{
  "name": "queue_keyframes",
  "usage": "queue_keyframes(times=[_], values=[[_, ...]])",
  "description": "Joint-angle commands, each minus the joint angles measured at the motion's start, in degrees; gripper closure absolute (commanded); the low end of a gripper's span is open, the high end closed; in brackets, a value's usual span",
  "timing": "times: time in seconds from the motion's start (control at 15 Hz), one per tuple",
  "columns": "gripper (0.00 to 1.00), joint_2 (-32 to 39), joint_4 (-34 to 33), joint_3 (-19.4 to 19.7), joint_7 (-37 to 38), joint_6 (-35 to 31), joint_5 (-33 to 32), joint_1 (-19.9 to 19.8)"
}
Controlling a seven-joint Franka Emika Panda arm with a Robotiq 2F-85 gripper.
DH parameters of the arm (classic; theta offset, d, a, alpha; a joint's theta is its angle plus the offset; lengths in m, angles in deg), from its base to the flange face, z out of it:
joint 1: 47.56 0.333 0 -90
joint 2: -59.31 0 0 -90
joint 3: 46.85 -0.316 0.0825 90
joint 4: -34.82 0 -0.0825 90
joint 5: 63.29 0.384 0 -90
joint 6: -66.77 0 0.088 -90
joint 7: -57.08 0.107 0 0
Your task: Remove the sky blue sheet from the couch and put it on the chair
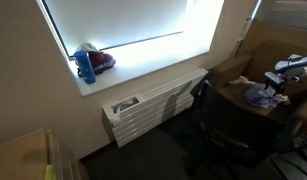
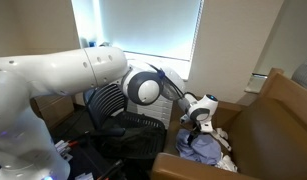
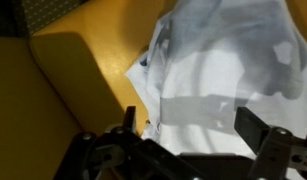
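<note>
The sky blue sheet lies crumpled on the brown couch; it also shows in an exterior view and fills the wrist view, where it looks pale. My gripper hovers just above the sheet with its fingers spread to either side of the cloth, holding nothing. It also shows over the couch in an exterior view. The black mesh office chair stands beside the couch, by the radiator.
A bright window with a sill holds a blue bottle and a red object. A white radiator sits under the sill. The couch cushion shows bare left of the sheet. My arm spans over the chair.
</note>
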Motion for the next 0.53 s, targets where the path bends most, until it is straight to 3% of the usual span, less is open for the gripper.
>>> queue_keyframes(times=[0.0,0.07,0.13,0.33,0.47], values=[[0.00,1.2,-1.7,3.1,4.4,4.0,-2.7,1.8],[0.00,2.0,-2.5,4.4,7.9,4.8,-3.4,2.4],[0.00,2.1,-2.6,1.9,4.5,3.0,-2.7,1.0],[0.00,2.0,-2.6,2.1,5.3,3.1,-2.9,1.2],[0.00,2.0,-0.7,2.3,8.6,-3.7,-2.0,1.0]])
